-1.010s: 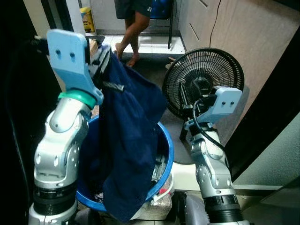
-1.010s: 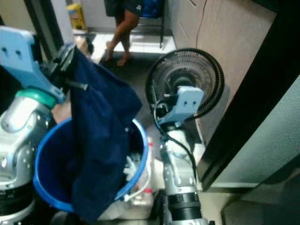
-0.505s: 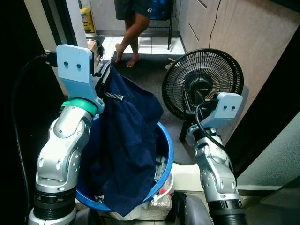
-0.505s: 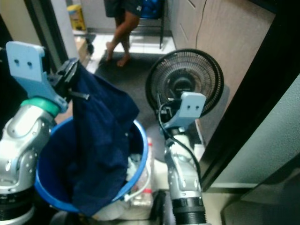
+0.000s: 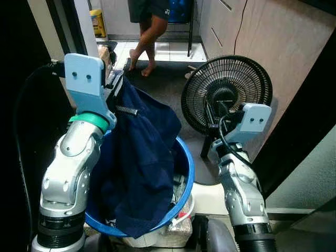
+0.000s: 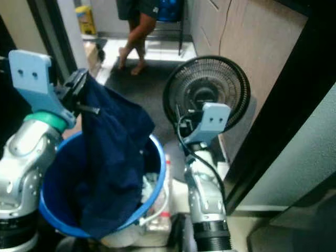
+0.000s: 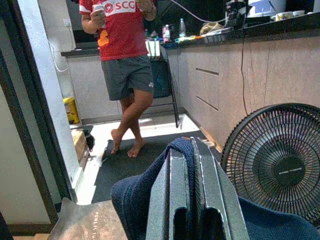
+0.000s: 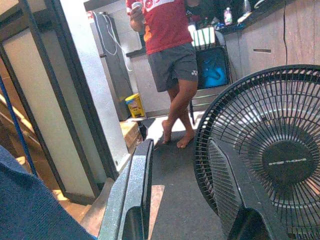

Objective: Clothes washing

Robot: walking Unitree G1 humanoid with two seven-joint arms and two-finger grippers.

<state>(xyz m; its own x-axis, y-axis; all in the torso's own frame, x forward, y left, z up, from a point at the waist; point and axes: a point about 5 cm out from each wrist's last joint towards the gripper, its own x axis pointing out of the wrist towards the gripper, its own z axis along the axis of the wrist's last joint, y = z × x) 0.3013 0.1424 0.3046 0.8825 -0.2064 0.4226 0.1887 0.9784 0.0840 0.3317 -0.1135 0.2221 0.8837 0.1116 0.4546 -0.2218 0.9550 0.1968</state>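
A dark navy garment [image 5: 139, 157] hangs from my left gripper [image 5: 119, 79], which is shut on its top edge. The cloth drapes down into a round blue basin [image 5: 184, 186] on the floor before me. In the left wrist view the two fingers [image 7: 202, 185] pinch a fold of the navy garment [image 7: 140, 195]. My right gripper [image 8: 187, 195] is open and holds nothing. It hovers to the right of the basin, in front of a black floor fan [image 5: 227, 93].
A person [image 7: 122, 55] in a red shirt and grey shorts stands barefoot in the doorway ahead. The fan stands against beige cabinets [image 5: 268, 37] on the right. A dark door frame [image 5: 310, 110] lies at the right. Small items [image 5: 178, 194] lie in the basin.
My left arm has lowered slightly, and the garment's hem still hangs over the basin's front rim. The right arm has barely moved.
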